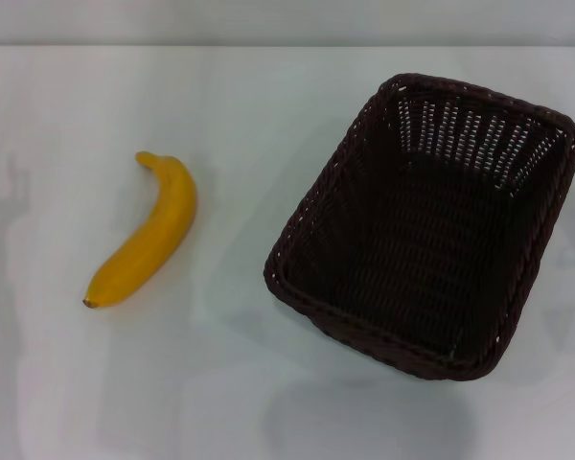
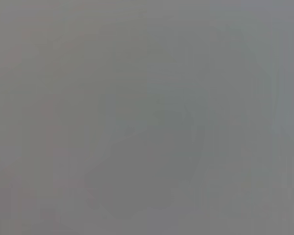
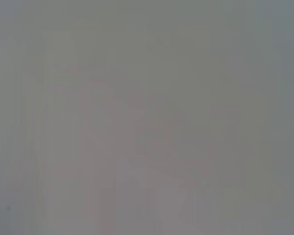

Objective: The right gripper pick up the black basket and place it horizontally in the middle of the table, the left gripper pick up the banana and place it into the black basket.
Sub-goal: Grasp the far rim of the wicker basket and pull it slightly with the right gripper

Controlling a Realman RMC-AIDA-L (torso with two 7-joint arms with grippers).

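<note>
Although both wrist views return only a featureless grey field, the head view shows the whole work area. Neither the left pincer nor the right pincer appears in any view, so how far each is open cannot be told, but each holds and touches nothing.

Landmark: the large rectangular dark brown-black woven wicker basket (image 1: 431, 225), standing upright and empty on the plain white bench (image 1: 230, 383), its opening facing up. Its long axis runs obliquely, from the near corner on the robot's left toward the far corner on the robot's right; the near wall's outer face is largely hidden behind its own rim.

To the robot's left of the basket, well apart from it, lies the single curved yellow-orange banana (image 1: 146, 237). Its long axis is roughly parallel to the basket's, stem end pointing away from the robot, dark tip toward it.
</note>
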